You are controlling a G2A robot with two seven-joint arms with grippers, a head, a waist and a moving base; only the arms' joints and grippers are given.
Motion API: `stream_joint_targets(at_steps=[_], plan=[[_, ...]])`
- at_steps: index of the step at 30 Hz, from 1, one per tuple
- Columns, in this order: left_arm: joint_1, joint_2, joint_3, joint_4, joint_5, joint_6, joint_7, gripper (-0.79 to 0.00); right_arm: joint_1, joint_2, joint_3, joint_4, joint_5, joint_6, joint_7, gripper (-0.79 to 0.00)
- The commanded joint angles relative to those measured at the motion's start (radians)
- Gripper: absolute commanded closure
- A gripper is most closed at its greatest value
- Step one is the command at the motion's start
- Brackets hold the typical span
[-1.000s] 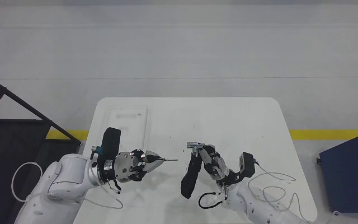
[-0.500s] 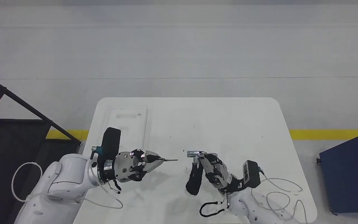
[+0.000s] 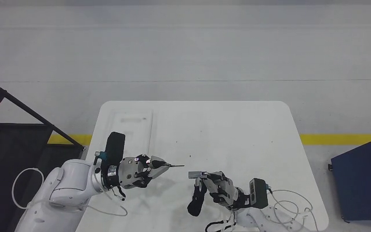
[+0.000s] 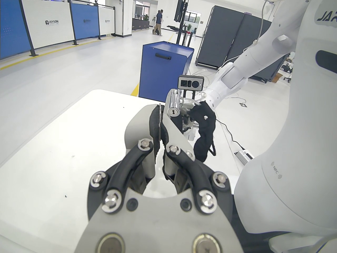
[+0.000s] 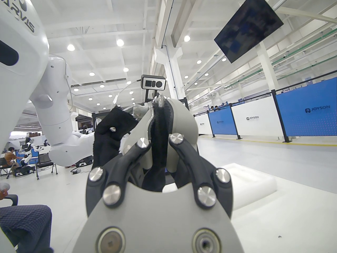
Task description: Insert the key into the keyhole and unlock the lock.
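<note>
My left gripper [image 3: 157,165] is shut on a thin key [image 3: 173,166] whose blade points right, toward the lock. In the left wrist view the key [image 4: 159,118] shows edge-on between the shut fingers [image 4: 172,130]. My right gripper [image 3: 205,178] is shut on a silver padlock [image 3: 197,173] held above the table, just right of the key tip and slightly nearer the front edge. The padlock [image 4: 173,105] turns its keyhole [image 4: 173,111] toward the key. A black fabric strap [image 3: 196,202] hangs from the lock. In the right wrist view the fingers [image 5: 181,122] hide most of the lock.
A white foam tray [image 3: 134,124] lies on the white table [image 3: 243,127] at the back left, also seen as the tray [image 5: 250,183] in the right wrist view. Loose cables [image 3: 284,191] trail by the right arm at the table's front right.
The right arm has carried the padlock toward the table's front edge and slightly left, lower in the top view. The left arm and key have stayed still.
</note>
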Motion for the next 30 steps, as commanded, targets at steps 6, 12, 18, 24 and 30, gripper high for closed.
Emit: stream_joint_targets(at_steps=[6,12,18,24,30], plan=[[0.000,0.000,0.000,0.000,0.000,0.000,0.000,0.000,0.000,0.000,0.000,0.000,0.000,0.000,0.000,0.000],[-0.014,-0.001,0.020,-0.032,0.074,0.033,-0.001,0.000,0.000,0.000,0.000,0.000,0.000,0.000,0.000,0.000],[-0.002,-0.001,0.033,-0.009,0.091,0.000,0.055,0.000,0.000,0.000,0.000,0.000,0.000,0.000,0.000,0.000],[0.010,0.007,0.061,-0.003,0.120,0.000,0.118,0.000,0.000,0.000,0.000,0.000,0.000,0.000,0.000,0.000],[0.012,0.026,0.095,0.011,0.159,0.000,0.146,0.000,0.000,0.000,0.000,0.000,0.000,0.000,0.000,0.000]])
